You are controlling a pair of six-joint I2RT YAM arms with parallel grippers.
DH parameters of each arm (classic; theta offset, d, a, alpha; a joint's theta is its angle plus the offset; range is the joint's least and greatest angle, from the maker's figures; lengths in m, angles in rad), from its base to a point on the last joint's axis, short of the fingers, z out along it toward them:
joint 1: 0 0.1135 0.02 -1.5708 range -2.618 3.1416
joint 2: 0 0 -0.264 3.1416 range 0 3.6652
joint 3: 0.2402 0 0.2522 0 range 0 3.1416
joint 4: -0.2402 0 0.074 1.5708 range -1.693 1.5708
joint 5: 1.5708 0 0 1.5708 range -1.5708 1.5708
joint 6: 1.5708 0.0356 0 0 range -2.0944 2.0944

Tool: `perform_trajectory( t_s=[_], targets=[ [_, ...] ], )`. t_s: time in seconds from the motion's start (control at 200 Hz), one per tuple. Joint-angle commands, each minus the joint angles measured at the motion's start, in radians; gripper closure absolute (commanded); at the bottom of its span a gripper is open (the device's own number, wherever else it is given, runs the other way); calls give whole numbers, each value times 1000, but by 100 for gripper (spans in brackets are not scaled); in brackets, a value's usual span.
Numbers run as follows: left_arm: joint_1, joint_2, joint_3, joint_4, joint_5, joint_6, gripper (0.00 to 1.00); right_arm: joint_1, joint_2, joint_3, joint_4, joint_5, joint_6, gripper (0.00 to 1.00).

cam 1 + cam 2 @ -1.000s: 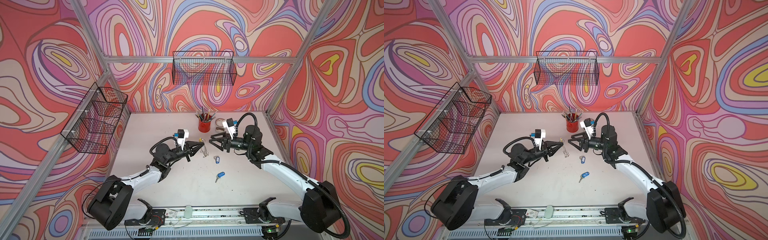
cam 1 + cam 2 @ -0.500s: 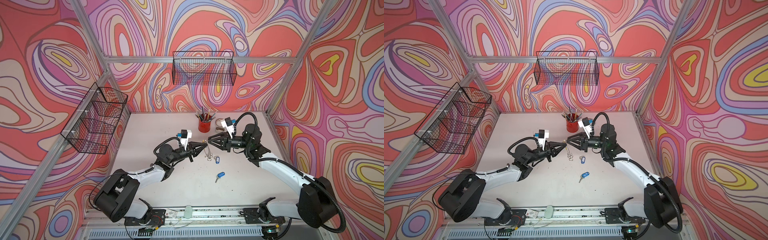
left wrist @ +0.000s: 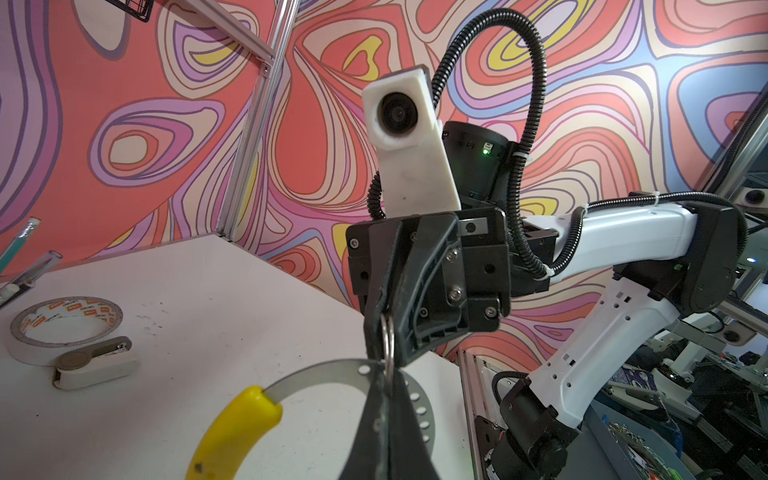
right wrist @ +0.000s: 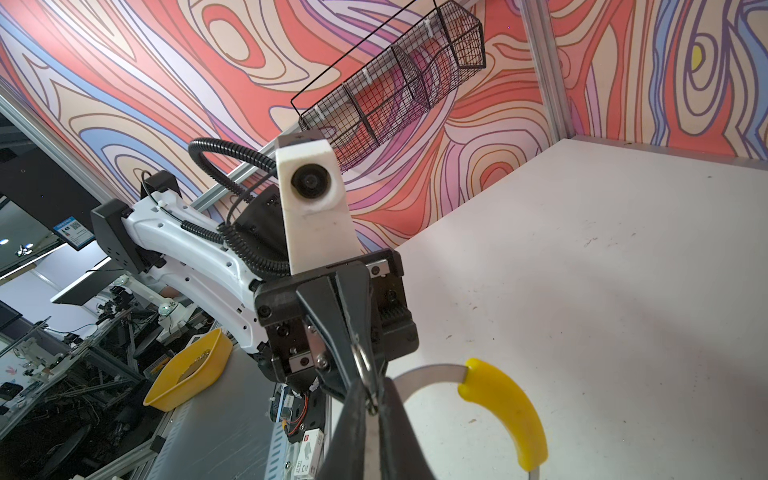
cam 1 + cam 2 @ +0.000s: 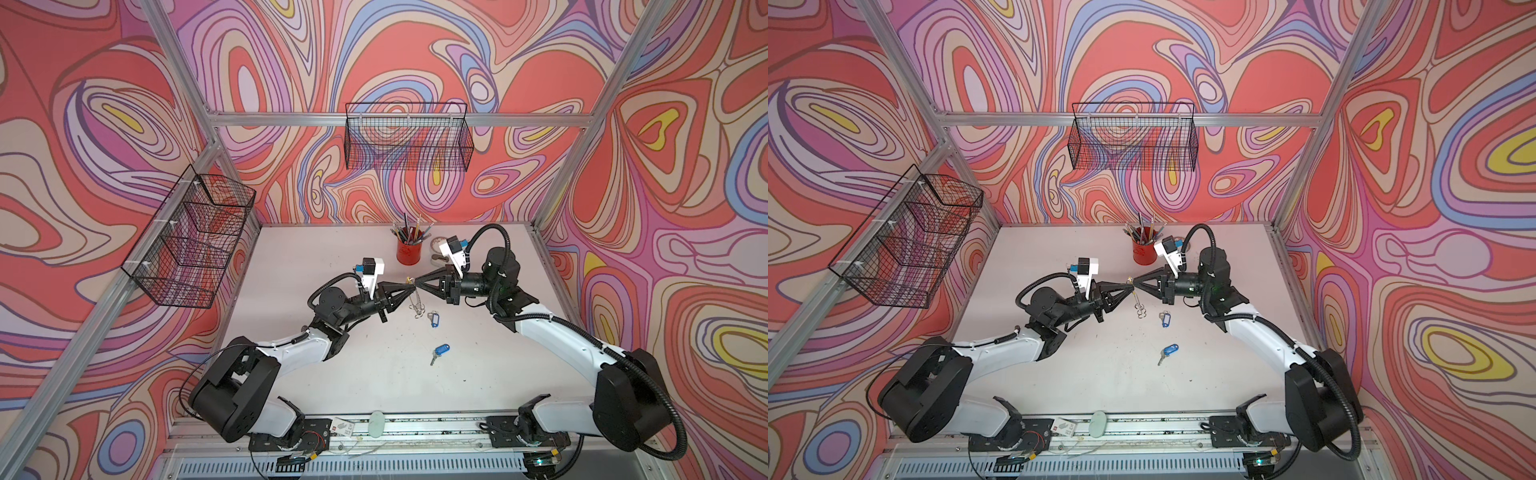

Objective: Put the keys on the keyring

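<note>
Facing tip to tip, left pincer point(image 5: 410, 286) clamped on keyring point(image 3: 324, 368), right pincer point(image 5: 418, 286) pinching its loop point(image 3: 387, 345)

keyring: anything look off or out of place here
Nothing spilled or damaged. The keyring hangs in mid-air, pinched by the left gripper and right gripper tip to tip at nearly one spot; the keys lie loose on the table.

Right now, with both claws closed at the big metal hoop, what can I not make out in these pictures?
- Perforated silver metal hoop with yellow segment: left wrist view, lower part cut off by the edge and covered by the left claw.
- Small wire ring: right wrist view, the right claw hides where it joins the hoop.
- Two blue-tagged silver keys: in both top views, teeth too small.
</note>
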Motion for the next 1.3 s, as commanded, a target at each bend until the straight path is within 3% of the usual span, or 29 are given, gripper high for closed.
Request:
perform_trajectory(
  t_s=[0.0, 0.06, 0.406, 0.571, 0.736, 0.886, 0.986, 1.117, 1.202, 1.297],
  targets=[
    [-8, 14, 31, 84, 31, -6, 100, 0, 8, 21, 19, 3, 6, 96],
    [-8, 16, 32, 81, 31, -7, 100, 0, 11, 22, 17, 1, 8, 100],
    [-9, 26, 33, 27, 29, 25, 100, 12, -9, -10, 42, 33, 11, 100],
    [-8, -14, 44, -141, 24, 116, 100, 12, -63, -35, -6, 155, -74, 100],
    [6, -81, 45, -342, 47, 195, 63, 12, -61, -23, -26, 161, -136, 100],
    [61, -179, 47, -556, 107, 247, 43, 11, -48, -1, -73, 170, -196, 100],
    [95, -288, 88, -852, 141, 417, 34, 12, -71, -21, -89, 218, -269, 100],
    [96, -397, 200, -1325, 111, 852, 28, 18, -111, -62, -101, 287, -378, 100],
    [98, -404, 263, -1501, 45, 1072, 27, 25, -121, -78, -130, 314, -450, 100],
    [97, -364, 344, -1625, -4, 1226, 28, 61, -125, -79, -197, 371, -566, 100]
  ],
)
